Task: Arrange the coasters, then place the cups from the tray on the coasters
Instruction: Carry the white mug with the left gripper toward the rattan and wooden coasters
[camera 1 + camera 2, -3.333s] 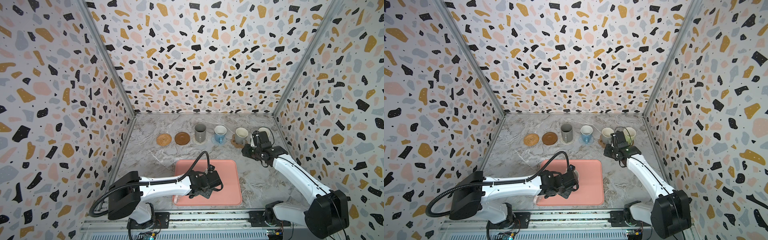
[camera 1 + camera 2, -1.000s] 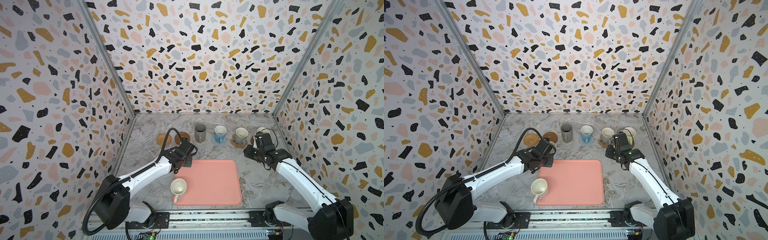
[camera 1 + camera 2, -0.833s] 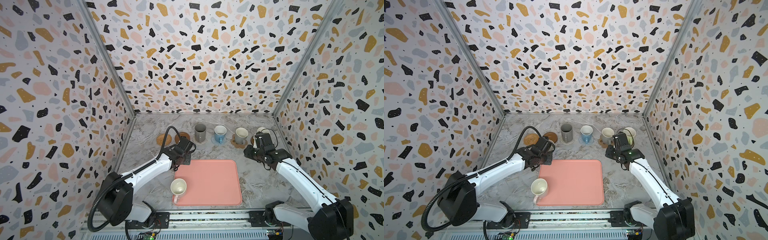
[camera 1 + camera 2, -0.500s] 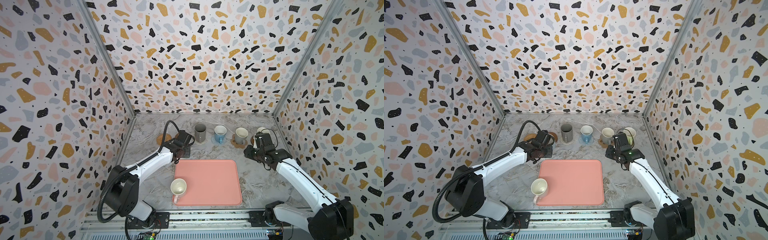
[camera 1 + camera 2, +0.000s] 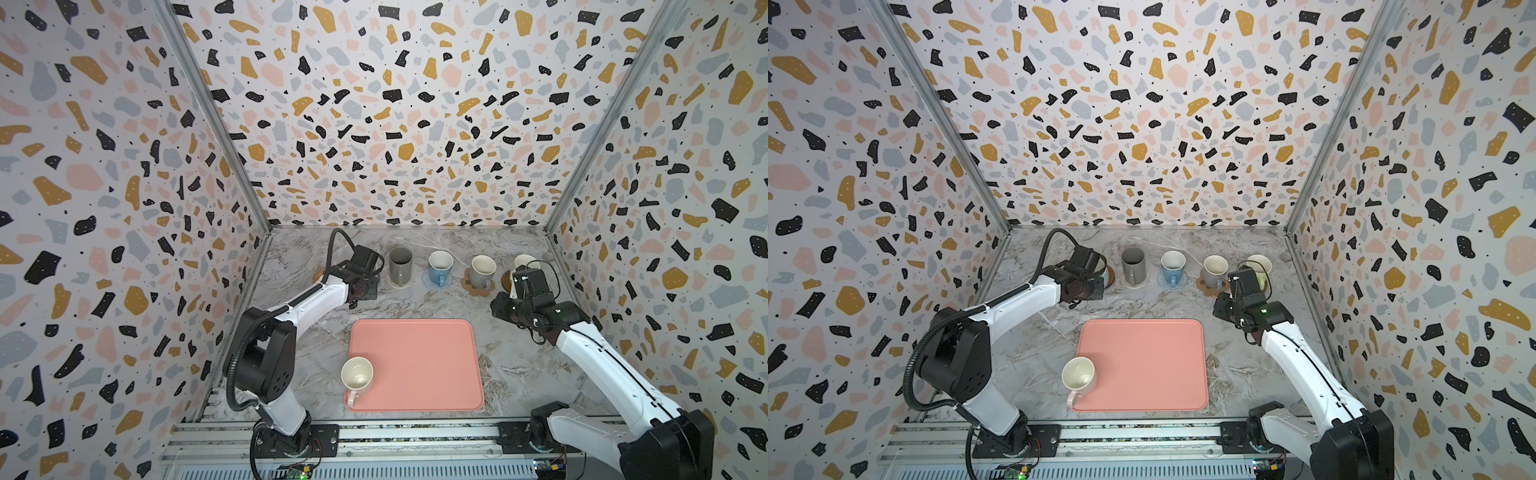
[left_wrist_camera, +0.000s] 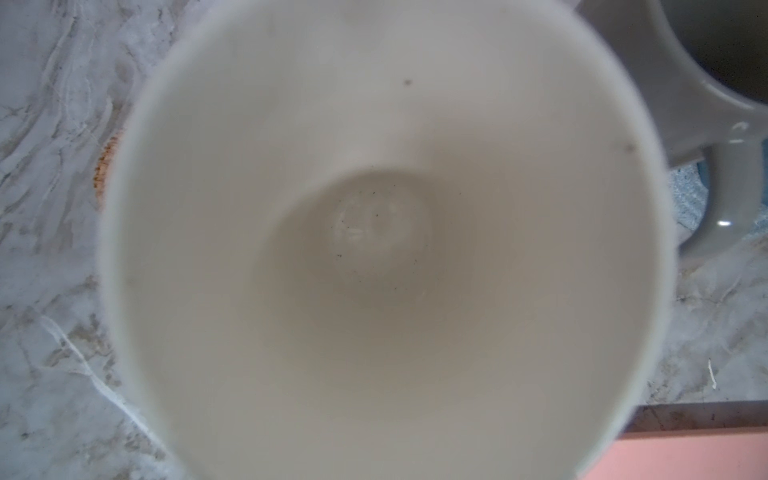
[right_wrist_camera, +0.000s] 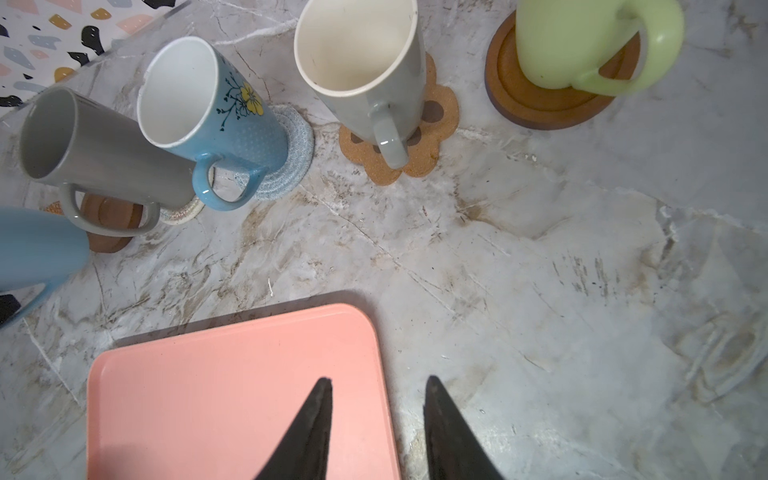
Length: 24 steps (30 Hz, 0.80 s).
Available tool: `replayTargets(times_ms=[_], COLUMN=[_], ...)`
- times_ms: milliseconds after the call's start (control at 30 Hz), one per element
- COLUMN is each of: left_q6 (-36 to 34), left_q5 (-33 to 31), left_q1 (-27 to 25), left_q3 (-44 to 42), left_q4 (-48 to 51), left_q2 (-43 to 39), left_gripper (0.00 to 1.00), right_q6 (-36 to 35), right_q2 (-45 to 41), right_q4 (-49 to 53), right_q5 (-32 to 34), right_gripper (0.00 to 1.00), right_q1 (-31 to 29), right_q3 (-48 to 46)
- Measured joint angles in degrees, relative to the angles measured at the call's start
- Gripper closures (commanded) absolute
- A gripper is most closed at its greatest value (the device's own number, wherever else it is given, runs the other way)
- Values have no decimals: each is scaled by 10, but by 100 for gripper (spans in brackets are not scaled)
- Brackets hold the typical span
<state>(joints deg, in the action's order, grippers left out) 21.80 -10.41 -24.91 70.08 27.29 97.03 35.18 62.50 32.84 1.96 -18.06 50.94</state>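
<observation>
Four cups (image 5: 400,266) sat on coasters (image 7: 399,166); left gripper (image 5: 362,291), clamping a fifth cup (image 7: 33,249), had to lower it onto the brown coaster (image 7: 110,226) beneath; right gripper (image 7: 378,380) open.

Terrazzo walls (image 5: 395,104) w/ grey marble tabletop (image 5: 498,353)

This is a robot test booth: speckled walls (image 5: 395,124) at 9, 12 and 3 o'clock, a marble table (image 5: 415,299), two arms (image 5: 307,301) on a rail (image 5: 415,436) at 6 o'clock.
</observation>
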Motion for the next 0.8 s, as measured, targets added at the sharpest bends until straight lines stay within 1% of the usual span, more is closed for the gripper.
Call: replayTargets(times_ms=[200, 533, 800], left_q6=[-14, -35, -43], left_q5=[9, 18, 31], left_q1=[14, 38, 48], left_q3=[24, 86, 106], left_q4=[0, 8, 14], left_q2=[30, 88, 113], left_gripper=[91, 91, 91], right_q6=[5, 10, 16], right_q2=[-8, -22, -34], right_q4=[3, 20, 28], right_q5=[3, 7, 13], right_gripper=[61, 61, 61], right_q1=[0, 0, 0], right_q3=[0, -3, -3])
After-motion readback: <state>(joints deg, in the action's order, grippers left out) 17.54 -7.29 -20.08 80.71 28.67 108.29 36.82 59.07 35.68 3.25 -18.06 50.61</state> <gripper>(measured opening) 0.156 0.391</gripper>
